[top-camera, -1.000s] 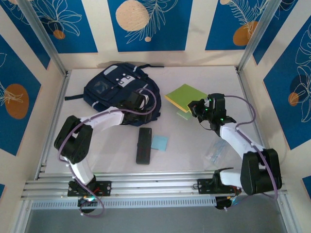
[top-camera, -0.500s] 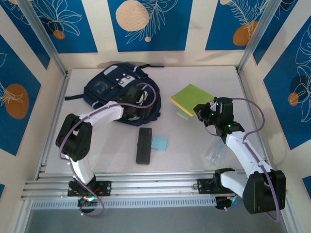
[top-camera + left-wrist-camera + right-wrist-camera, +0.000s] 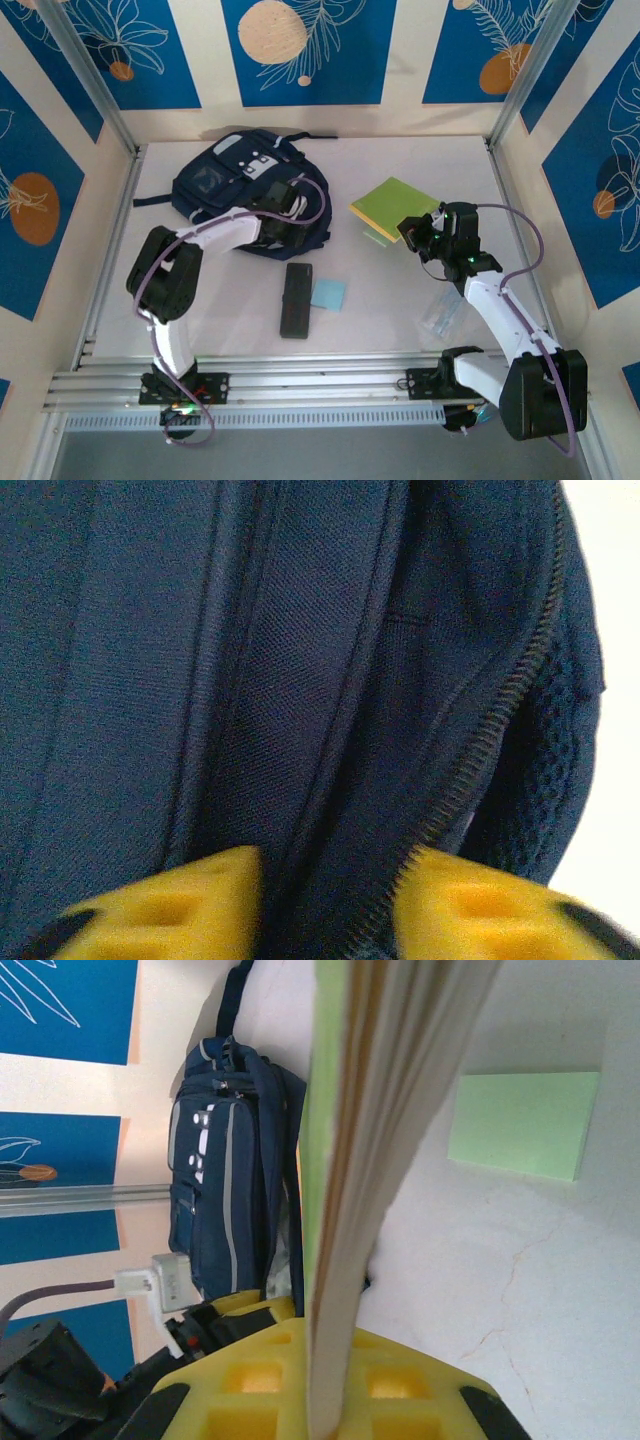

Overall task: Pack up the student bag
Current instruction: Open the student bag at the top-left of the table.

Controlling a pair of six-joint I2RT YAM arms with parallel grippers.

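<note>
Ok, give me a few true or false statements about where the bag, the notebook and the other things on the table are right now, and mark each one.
1. The right gripper is shut on the green notebook. True.
2. The black case is inside the student bag. False: it lies on the table, in front of the bag.
3. The left gripper is at the student bag, with its fingers on either side of a fabric fold by the zip. True.
4. The blue sticky pad lies on top of the green notebook. False: it lies on the table beside the black case.
</note>
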